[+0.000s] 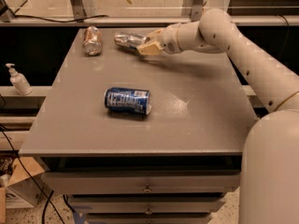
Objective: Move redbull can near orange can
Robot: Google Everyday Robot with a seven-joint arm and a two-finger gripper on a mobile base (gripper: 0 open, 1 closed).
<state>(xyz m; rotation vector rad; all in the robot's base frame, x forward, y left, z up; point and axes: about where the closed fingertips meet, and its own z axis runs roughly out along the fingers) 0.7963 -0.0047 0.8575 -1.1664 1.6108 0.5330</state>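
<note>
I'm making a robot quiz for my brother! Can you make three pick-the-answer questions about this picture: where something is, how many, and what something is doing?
1. Where is the blue can?
A) middle of the table
B) on the floor
C) in a drawer

2. How many cans are there?
A) one
B) three
C) five

3. What is the gripper doing?
A) hanging empty
B) letting go of the redbull can
C) resting on the floor

Answers:
1 A: it lies on its side mid-table.
2 B: blue can, redbull can, orange can.
3 B: its fingers are letting go of the slim can at the table's far end, near the orange can.
</note>
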